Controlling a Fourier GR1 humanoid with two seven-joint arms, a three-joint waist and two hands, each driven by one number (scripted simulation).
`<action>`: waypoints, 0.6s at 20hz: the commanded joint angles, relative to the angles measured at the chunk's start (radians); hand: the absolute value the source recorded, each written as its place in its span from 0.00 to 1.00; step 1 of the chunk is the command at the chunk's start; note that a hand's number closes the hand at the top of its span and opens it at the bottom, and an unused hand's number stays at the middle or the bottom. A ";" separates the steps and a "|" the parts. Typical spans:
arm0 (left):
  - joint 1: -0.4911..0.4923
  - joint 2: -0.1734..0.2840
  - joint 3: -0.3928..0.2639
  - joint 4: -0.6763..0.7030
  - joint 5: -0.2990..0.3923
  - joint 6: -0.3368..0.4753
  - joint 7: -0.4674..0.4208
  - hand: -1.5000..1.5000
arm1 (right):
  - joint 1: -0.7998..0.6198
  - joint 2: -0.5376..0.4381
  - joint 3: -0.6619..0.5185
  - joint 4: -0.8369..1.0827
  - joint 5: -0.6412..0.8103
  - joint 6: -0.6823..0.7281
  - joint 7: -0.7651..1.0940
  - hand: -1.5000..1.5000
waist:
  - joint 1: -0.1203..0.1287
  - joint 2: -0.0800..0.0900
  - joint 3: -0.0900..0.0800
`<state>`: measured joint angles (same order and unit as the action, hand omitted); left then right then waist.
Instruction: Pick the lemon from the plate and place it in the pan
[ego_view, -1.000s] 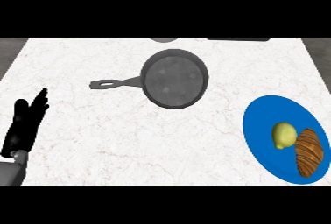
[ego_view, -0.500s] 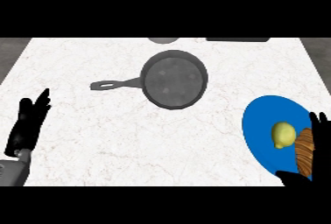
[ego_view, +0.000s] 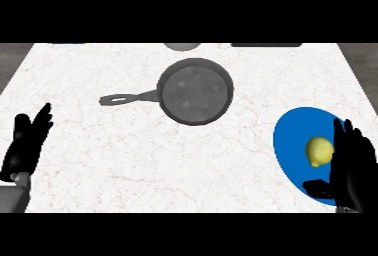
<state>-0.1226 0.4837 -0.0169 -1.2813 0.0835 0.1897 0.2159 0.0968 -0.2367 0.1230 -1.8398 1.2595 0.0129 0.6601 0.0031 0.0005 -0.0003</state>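
A yellow lemon lies on the blue plate at the right edge of the counter. My right hand stands open just right of the lemon, fingers straight and pointing away, thumb stretched left below the fruit; it covers the plate's right part and the pastry that lay there. The dark pan sits at the counter's middle back, its handle pointing left. At the far left my left hand rests open with fingers up.
A grey round object and a dark flat object show at the counter's back edge. White marble counter stretches between the pan and both hands.
My right hand has come up from the lower right edge over the plate's right side, hiding the pastry. The lemon, pan and left hand have stayed put.
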 joint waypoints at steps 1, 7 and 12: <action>-0.015 -0.014 0.038 0.022 -0.023 -0.049 0.002 0.50 | 0.013 0.012 -0.008 -0.032 0.016 0.067 0.014 0.00 | -0.005 -0.001 0.000; -0.004 -0.061 0.077 0.017 -0.080 -0.057 -0.004 0.50 | -0.048 0.050 -0.019 0.093 0.039 0.012 -0.039 0.00 | -0.004 -0.001 0.000; 0.041 -0.084 0.087 -0.042 -0.109 -0.058 0.012 0.50 | -0.166 0.055 -0.081 0.214 0.028 0.005 -0.049 0.00 | 0.000 -0.001 0.000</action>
<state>-0.1133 0.4176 0.0526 -1.3066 -0.0043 0.1418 0.2369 0.0094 -0.1919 0.0742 -1.6960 1.2904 0.0103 0.6153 0.0010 -0.0003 0.0002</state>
